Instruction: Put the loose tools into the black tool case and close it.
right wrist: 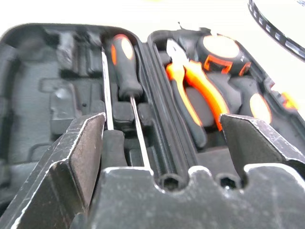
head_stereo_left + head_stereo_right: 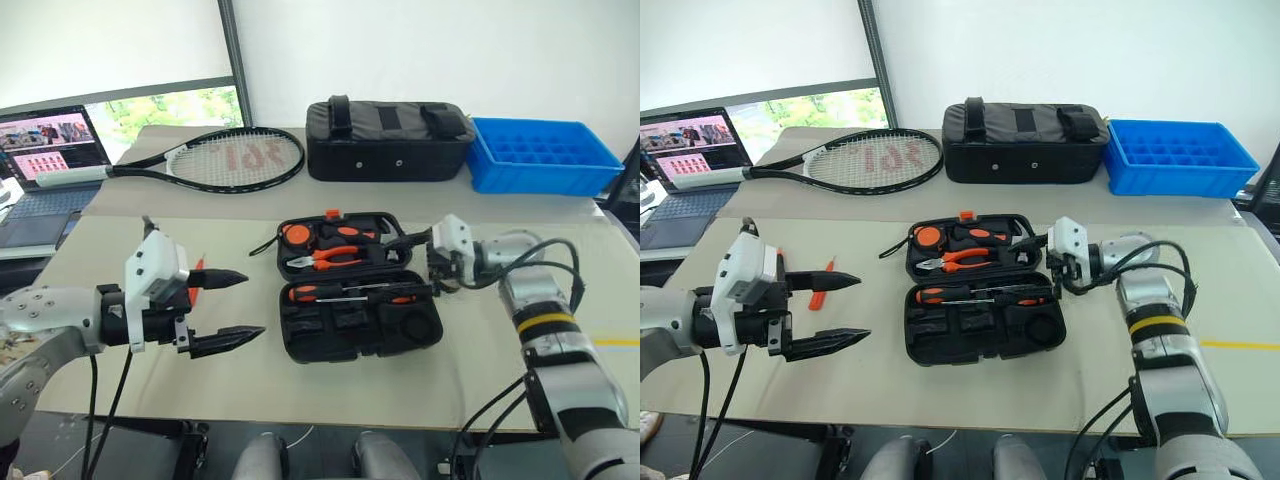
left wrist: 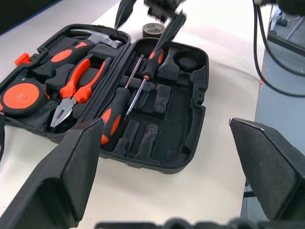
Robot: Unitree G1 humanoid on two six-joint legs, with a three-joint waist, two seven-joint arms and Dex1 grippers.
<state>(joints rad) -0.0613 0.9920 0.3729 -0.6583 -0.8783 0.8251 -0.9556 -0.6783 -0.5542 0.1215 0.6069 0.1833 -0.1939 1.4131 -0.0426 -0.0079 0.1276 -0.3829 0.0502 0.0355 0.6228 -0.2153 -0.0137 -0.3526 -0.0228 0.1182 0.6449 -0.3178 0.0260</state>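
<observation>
The black tool case (image 2: 425, 335) lies open at mid-table. Two orange-black screwdrivers (image 2: 345, 292) rest in its near half, while pliers (image 2: 330, 260) and a tape measure (image 2: 295, 236) sit in the far half. My right gripper (image 2: 432, 268) is at the case's right edge, pointing across it, open with nothing between its fingers (image 1: 83, 143). A small dark tape roll (image 3: 153, 29) stands on the table just beside that gripper. Left of the case my left gripper (image 2: 235, 308) hovers open and empty. A slim orange tool (image 2: 820, 285) lies on the table just behind it.
A tennis racket (image 2: 225, 160), a black fabric bag (image 2: 390, 140) and a blue plastic tray (image 2: 540, 155) line the far side of the table. A laptop (image 2: 50, 145) stands at the far left. Bare tabletop (image 2: 330, 390) lies between the case and the near edge.
</observation>
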